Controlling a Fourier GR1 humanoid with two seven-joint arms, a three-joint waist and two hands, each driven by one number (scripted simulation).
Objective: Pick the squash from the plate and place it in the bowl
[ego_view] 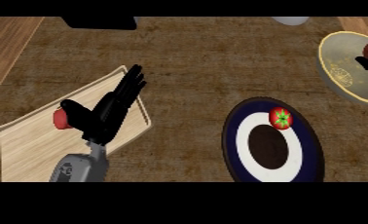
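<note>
The left hand (101, 118) comes up from the lower edge on its grey forearm and hangs over a wooden board (28, 145) on the desk (194, 62). Its fingers (129, 86) are straight and held close together, pointing up and to the right, and they hold nothing. The thumb (72, 106) stands out to the side, away from the fingers. A small round red thing (59, 119) lies on the board just beside the thumb (whether the two touch cannot be told).

The squash (281, 118) is well off to the right of the fingertips and somewhat below them. It is red with a green star-shaped top and sits on the plate (231, 125), on the upper right of the white ring. The plate has a dark blue rim and a dark middle.

The bowl (338, 67), yellowish and speckled, lies farther right again, about level with the fingertips, and is cut by the view's edge. A dark shape shows at that edge inside it, too little of it to name.

Beyond the fingertips, at the top, are a black object (101, 22) and, to the right, a pale object (291, 20).
</note>
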